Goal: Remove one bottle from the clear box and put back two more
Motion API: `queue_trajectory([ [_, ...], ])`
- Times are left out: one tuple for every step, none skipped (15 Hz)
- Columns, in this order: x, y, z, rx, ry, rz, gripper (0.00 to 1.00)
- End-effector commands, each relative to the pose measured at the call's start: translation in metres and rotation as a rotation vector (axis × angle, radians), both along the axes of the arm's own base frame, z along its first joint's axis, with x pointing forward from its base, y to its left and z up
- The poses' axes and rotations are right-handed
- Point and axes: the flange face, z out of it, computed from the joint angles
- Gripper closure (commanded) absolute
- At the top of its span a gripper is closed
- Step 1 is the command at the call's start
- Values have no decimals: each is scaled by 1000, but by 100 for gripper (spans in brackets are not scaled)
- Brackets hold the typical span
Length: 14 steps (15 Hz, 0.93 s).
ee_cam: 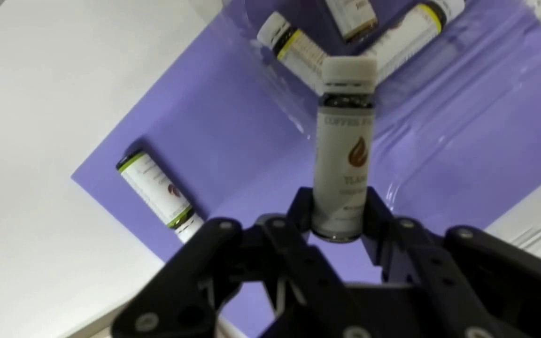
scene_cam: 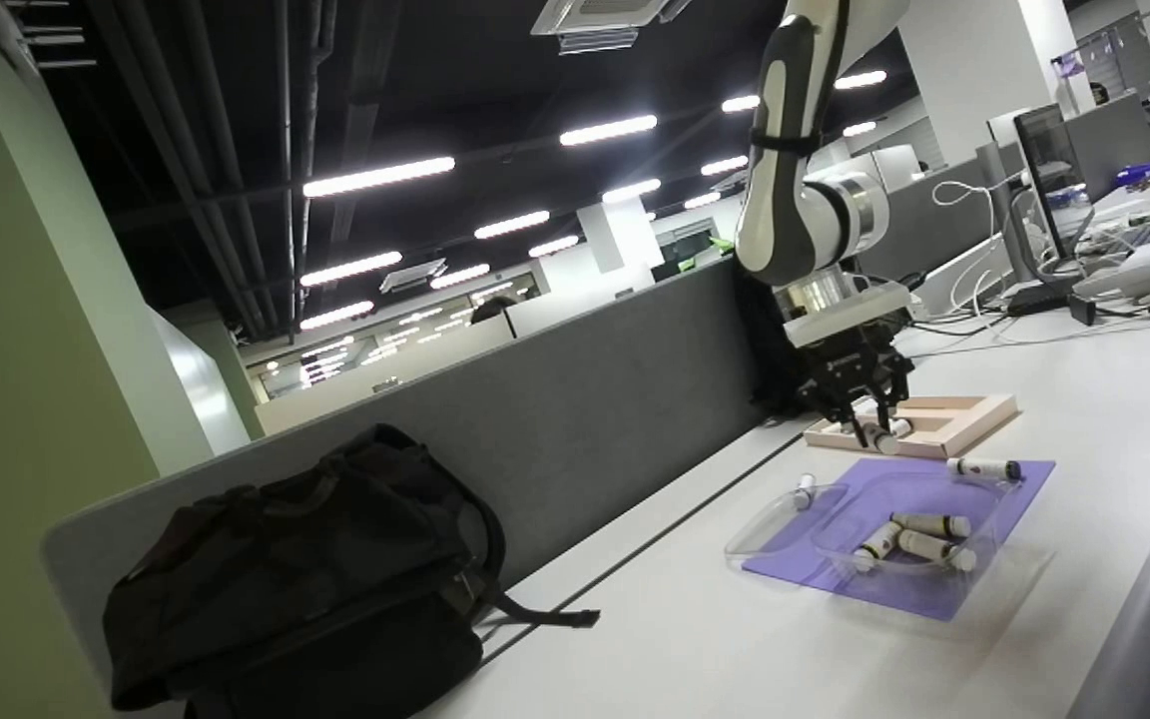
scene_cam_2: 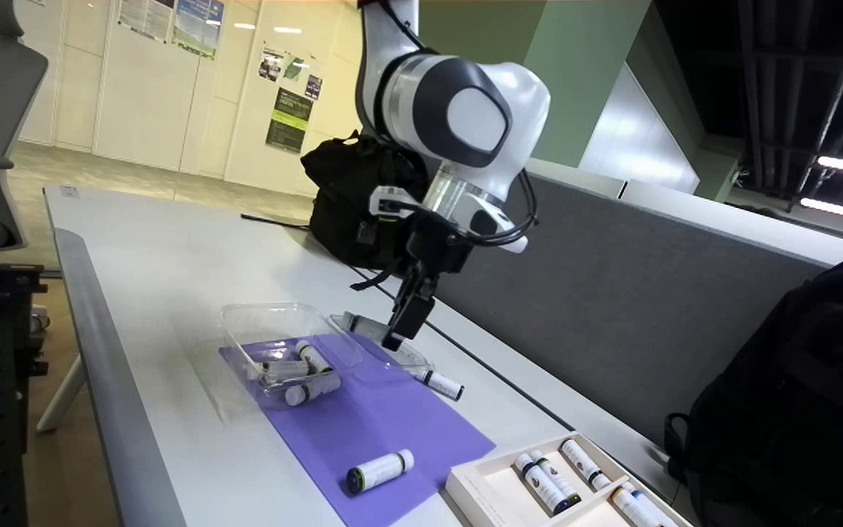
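Observation:
My gripper [scene_cam: 872, 431] is shut on a white-capped bottle [ee_cam: 343, 150], held near its base with the cap pointing away from the gripper. The gripper also shows in an exterior view [scene_cam_2: 398, 335], with the held bottle [scene_cam_2: 365, 327] in the air near the clear box. The clear box [scene_cam_2: 268, 316] stands on the purple mat [scene_cam_2: 392, 417] with three bottles lying inside [ee_cam: 294, 51]. In the wrist view the box wall [ee_cam: 289, 112] lies beyond the held bottle. One loose bottle [scene_cam_2: 380, 471] lies on the mat outside the box, also visible in the wrist view [ee_cam: 155, 190].
A clear lid-like piece [scene_cam: 760, 534] lies beside the box, with another bottle [scene_cam_2: 441, 384] at its edge. A light wooden tray [scene_cam_2: 473, 490] holds several bottles. A grey partition [scene_cam: 615, 399] runs along the table's back. A black bag [scene_cam: 325, 589] stands against it.

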Motion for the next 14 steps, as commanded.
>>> queue_trajectory([
  [-16, 52, -12, -20, 52, 75, 93],
  [-18, 66, -18, -26, 59, 99, 93],
  [-20, 79, -23, -27, 67, 123, 93],
  [-22, 88, -27, -27, 78, 149, 93],
  [-23, 95, -30, -26, 83, 158, 53],
  [-24, 99, -31, -21, 91, 170, 44],
  [-25, 100, -31, -23, 91, 178, 39],
  [-25, 98, -27, -21, 88, 177, 31],
  [-25, 94, -23, -17, 78, 173, 25],
  [-24, 89, -14, -5, 64, 163, 19],
  [-23, 84, -6, 4, 50, 152, 11],
  [-22, 78, 5, 14, 25, 138, 5],
  [-22, 71, 19, 25, -1, 124, 1],
  [-21, 64, 31, 38, -35, 98, 0],
])
